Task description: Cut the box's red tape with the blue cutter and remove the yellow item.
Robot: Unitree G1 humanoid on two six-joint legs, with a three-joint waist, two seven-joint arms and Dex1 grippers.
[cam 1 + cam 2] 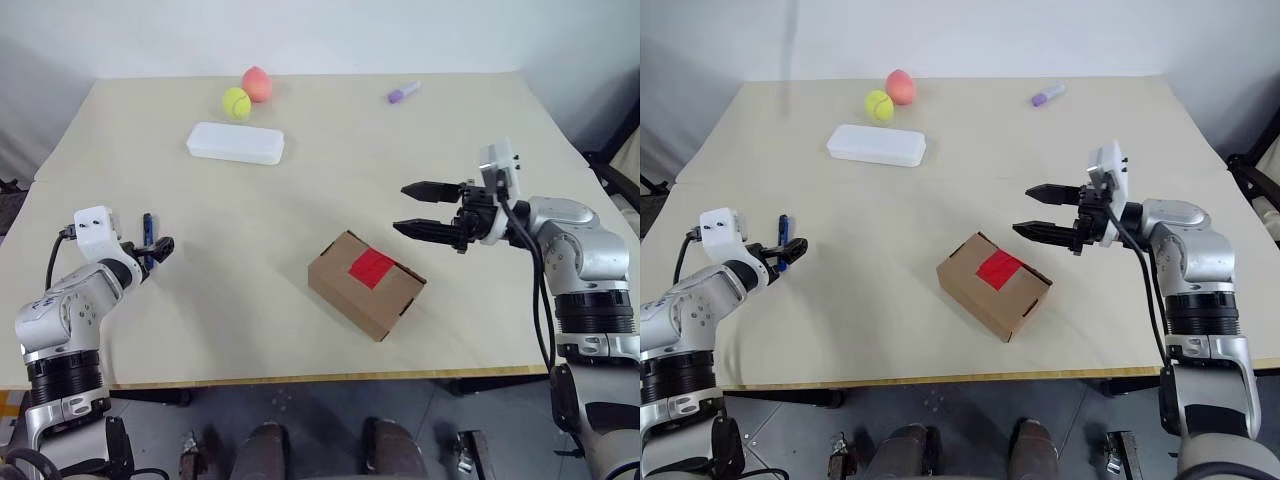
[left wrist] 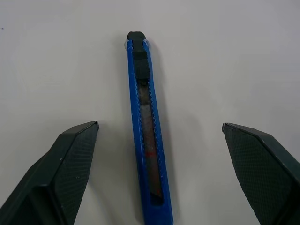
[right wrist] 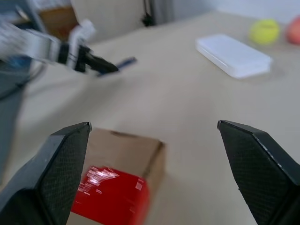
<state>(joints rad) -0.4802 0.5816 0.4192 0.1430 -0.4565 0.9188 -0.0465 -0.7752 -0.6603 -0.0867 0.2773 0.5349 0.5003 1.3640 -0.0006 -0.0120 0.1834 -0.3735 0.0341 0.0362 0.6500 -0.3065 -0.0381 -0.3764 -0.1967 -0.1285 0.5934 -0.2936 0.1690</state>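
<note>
So the box [image 1: 366,285] sits near the front middle of the worktop [image 1: 300,180], tape [image 1: 371,267] on its top. Cutter [image 1: 147,235] lies way off left. Behind: flat case [image 1: 235,142], then tennis ball [image 1: 236,102] and a round fruit-like thing [image 1: 257,83] touching. Marker [image 1: 403,92] back right.

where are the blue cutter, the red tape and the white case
blue cutter [image 2: 146,140], left wrist view, middle of its blue body.
red tape [image 1: 371,267], left eye view, centre of the strip on the box top.
white case [image 1: 235,142], left eye view, middle of its flat lid.
</note>
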